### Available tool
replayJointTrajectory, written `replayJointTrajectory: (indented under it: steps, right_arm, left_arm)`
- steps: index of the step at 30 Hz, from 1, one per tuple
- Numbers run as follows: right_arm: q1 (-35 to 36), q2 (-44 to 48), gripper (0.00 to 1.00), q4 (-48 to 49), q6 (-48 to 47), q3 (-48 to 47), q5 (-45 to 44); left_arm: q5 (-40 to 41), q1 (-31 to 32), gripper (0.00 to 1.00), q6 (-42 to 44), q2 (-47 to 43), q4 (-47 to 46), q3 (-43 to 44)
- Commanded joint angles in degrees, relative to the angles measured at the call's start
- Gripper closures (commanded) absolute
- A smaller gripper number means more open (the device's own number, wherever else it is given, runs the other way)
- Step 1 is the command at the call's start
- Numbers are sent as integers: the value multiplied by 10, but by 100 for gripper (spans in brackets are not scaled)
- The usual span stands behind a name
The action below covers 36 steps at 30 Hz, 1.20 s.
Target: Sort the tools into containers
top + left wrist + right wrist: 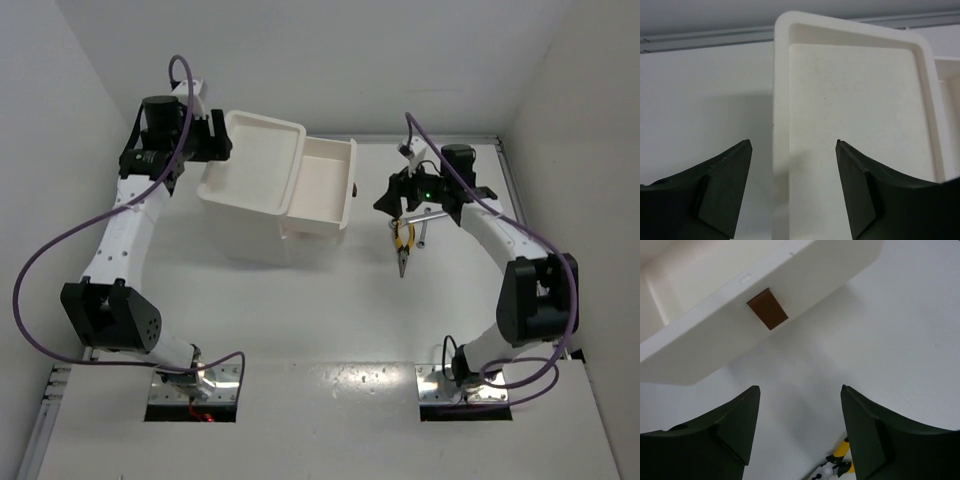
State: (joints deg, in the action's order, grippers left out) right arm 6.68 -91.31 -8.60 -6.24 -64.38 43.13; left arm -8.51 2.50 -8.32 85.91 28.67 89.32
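1. Over on my left side, my left pincer (pixel 792 147) hangs above the left rim of the big white bin (pixel 782 100). One finger is outside the wall and the other is over the inside. The jaws are spread wide and aren't gripping anything.
2. The smaller white bin (pixel 327 185) sits tight against the big one's right side, and both are on the far half of the surface (pixel 300 320).
3. My right pincer (pixel 800 390) hovers just to the right of the smaller bin. Its jaws are parted wide too, with bare surface and a bit of the pliers showing between them.
4. The yellow-handled pliers (pixel 403 240) lie on the surface just beside that pincer, outside both bins, with the dark jaws pointing back toward my bases. My right wrist view only catches a bit of yellow at its bottom edge.
5. Label-wise, the one marking I can find is a brown rectangle (pixel 767 308) on the smaller bin's outer wall, facing my right pincer. I can't make out any writing on it.
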Motion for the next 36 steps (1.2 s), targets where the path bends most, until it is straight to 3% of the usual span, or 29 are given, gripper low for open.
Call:
replayJointTrajectory:
  steps: [1,3,5,8,11,15,20,36]
  right_arm:
    - [-4,56,32,67,44,26,-68]
    - [-11,78,26,57,80,43,-124]
    - [-17,78,31,14,72,36,-131]
    - [-28,62,51,-83,118,2,-197]
    - [-34,28,53,-197,183,-29,-276]
    - [-28,53,48,-183,248,33,-348]
    - [-22,18,55,-165,289,61,-336]
    - [-38,-139,56,-105,284,-19,-327]
  left_arm:
    - [20,-3,24,12,-34,-23,43]
    - [45,-3,13,5,-48,-40,62]
    - [95,-3,1,0,-66,-69,78]
    - [161,-3,0,-6,-79,-91,98]
    - [232,-3,0,-6,-86,-91,105]
    - [272,-3,0,-11,-101,-91,59]
    - [267,-3,0,-11,-122,-91,21]
    - [249,-24,0,-10,-122,-75,10]
